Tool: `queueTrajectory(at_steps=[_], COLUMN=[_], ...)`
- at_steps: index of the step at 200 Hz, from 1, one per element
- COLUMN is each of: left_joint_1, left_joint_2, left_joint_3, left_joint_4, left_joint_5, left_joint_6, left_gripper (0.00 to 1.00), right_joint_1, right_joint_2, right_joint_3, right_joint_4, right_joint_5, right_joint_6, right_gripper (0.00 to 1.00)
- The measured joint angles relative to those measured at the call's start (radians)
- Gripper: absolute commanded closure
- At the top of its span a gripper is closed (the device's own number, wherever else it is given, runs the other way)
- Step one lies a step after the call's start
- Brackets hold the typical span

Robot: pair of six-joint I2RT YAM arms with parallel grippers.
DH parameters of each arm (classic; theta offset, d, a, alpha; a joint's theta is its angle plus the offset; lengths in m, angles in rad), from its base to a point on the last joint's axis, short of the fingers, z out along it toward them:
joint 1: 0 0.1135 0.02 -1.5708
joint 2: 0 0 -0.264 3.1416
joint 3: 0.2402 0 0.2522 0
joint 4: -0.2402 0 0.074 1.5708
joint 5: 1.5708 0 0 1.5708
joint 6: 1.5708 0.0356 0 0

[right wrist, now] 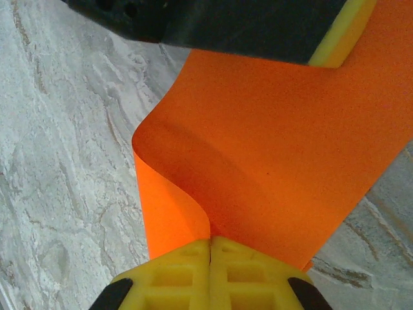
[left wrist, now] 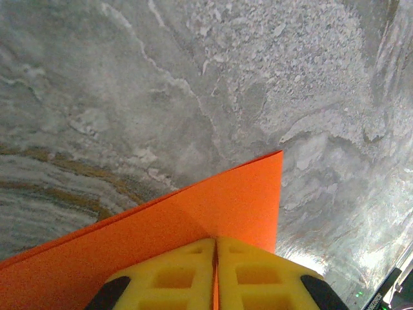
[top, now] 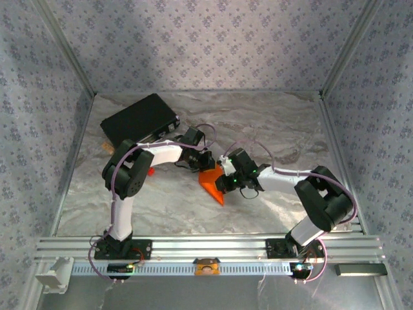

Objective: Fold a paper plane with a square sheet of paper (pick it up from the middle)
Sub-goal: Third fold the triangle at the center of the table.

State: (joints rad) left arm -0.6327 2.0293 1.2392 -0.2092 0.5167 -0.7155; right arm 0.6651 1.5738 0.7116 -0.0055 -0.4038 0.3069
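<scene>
The right tool is pinched shut on the thin bright orange square sheet of paper, which bows just ahead of it. The left tool presses down on the paper, probably steadying the sheet between them for creasing. Grey marbled worktop lies beyond.

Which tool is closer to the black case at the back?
Left. The left tool is just right of the black case; the right tool is farther right, both on the orange paper.
</scene>
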Motion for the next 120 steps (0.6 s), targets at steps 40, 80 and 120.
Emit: queueTrajectory(at_steps=[40, 80, 120], left_joint_1=[0.000, 0.000, 0.000], left_joint_2=[0.000, 0.000, 0.000], left_joint_3=[0.000, 0.000, 0.000], left_joint_4=[0.000, 0.000, -0.001], left_joint_5=[0.000, 0.000, 0.000], left_joint_6=[0.000, 0.000, 0.000], left_gripper=[0.91, 0.91, 0.91], right_joint_1=[0.000, 0.000, 0.000], right_joint_2=[0.000, 0.000, 0.003], right_joint_3=[0.006, 0.008, 0.013], right_joint_4=[-0.021, -0.031, -0.034], right_joint_5=[0.007, 0.019, 0.042], right_joint_6=[0.000, 0.000, 0.000], right_gripper=[1.00, 1.00, 1.00])
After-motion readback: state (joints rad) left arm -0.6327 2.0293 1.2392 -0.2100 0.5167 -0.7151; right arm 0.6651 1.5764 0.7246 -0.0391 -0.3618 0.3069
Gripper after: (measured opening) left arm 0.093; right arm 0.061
